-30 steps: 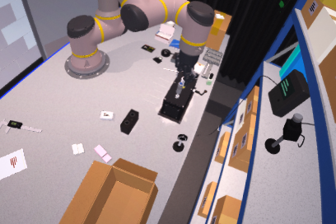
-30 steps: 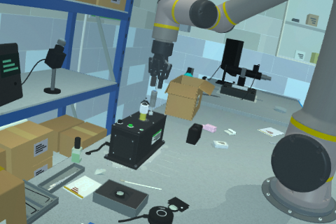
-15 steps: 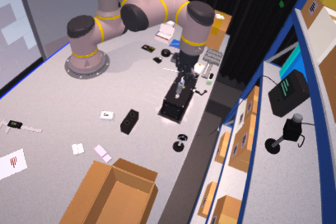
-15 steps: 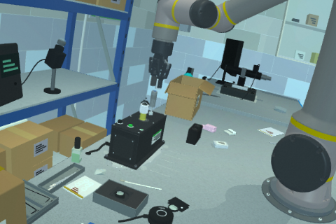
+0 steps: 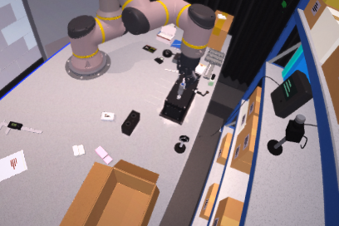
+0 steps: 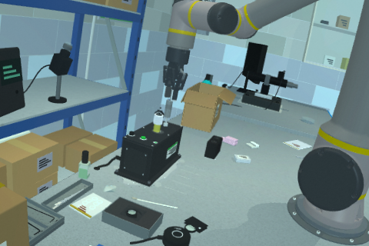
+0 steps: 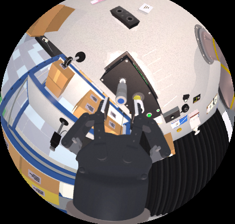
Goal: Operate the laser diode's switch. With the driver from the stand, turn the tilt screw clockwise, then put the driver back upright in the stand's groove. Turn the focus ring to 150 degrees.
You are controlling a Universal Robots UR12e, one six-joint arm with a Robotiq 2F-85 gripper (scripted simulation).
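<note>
The driver [image 7: 121,93], a grey cylinder with a blue end cap, stands upright on top of the black laser diode box [image 6: 150,153], beside the yellow focus ring [image 6: 157,124]. A green switch button [image 6: 143,137] sits on the box top. My gripper [image 6: 172,91] hangs above the driver, half open and holding nothing. In the wrist camera the driver shows between and beyond the fingers [image 7: 121,108]. The black driver stand [image 5: 130,122] sits on the table apart from the box, with its holes empty.
Blue shelving [image 6: 77,96] with cardboard boxes stands behind the box. A closed carton [image 6: 203,106] sits farther along the table. A larger open carton [image 5: 112,196] lies at the near edge. Small cards, a caliper and a lens mount are scattered around.
</note>
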